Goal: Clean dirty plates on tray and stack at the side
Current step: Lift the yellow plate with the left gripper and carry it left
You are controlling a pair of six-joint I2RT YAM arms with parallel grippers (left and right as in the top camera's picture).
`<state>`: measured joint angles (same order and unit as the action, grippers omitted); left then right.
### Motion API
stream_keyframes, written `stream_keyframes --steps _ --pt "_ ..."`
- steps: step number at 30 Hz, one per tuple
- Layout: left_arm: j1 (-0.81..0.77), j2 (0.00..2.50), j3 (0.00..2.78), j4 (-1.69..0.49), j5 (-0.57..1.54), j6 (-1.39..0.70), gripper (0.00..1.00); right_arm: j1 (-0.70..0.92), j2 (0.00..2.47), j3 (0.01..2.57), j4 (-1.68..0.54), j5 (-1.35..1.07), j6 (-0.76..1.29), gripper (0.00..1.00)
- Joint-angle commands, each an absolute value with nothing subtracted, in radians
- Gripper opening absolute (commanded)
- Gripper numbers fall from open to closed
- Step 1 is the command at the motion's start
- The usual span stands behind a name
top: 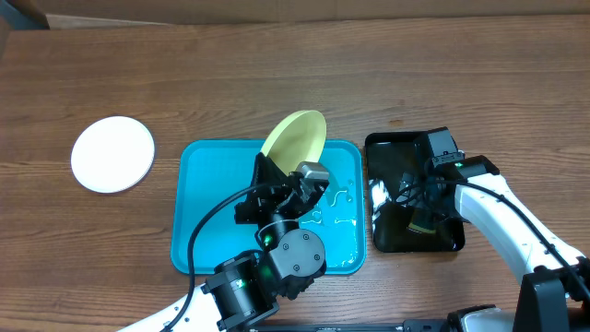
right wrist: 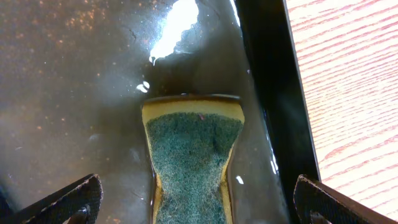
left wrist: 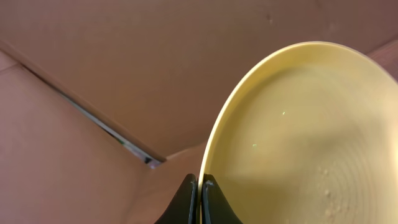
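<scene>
Overhead, I've got my left gripper (left wrist: 200, 188) pinched tight on the rim of the yellow-green plate (top: 297, 135), which is tilted up over the far edge of the turquoise tray (top: 198, 242). One white plate (top: 112, 154) sits on the counter (top: 277, 65), well off to the left. Meanwhile my right gripper (right wrist: 199, 200) hangs spread wide over the black tray (right wrist: 74, 93), with the sponge (right wrist: 193, 146) lying between its fingers, untouched.

Two plates (top: 112, 154) (top: 295, 136); one turquoise tray (top: 189, 166); one black tray (top: 387, 143); one sponge (right wrist: 189, 149).
</scene>
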<state>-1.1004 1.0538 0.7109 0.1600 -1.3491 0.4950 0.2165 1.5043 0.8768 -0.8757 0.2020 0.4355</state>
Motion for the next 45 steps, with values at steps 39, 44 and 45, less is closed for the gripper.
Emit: stream_keyframes --steps 39,44,45 --pt "-1.111 1.060 0.735 0.088 -1.330 0.225 0.04 0.213 1.482 0.878 -0.871 0.216 0.433 1.00" --pt "-1.028 1.060 0.735 -0.175 -1.009 -0.155 0.04 0.213 1.482 0.878 -0.871 0.216 0.433 1.00" --pt "-0.987 1.060 0.735 -0.209 -0.954 -0.220 0.04 0.213 1.482 0.878 -0.871 0.216 0.433 1.00"
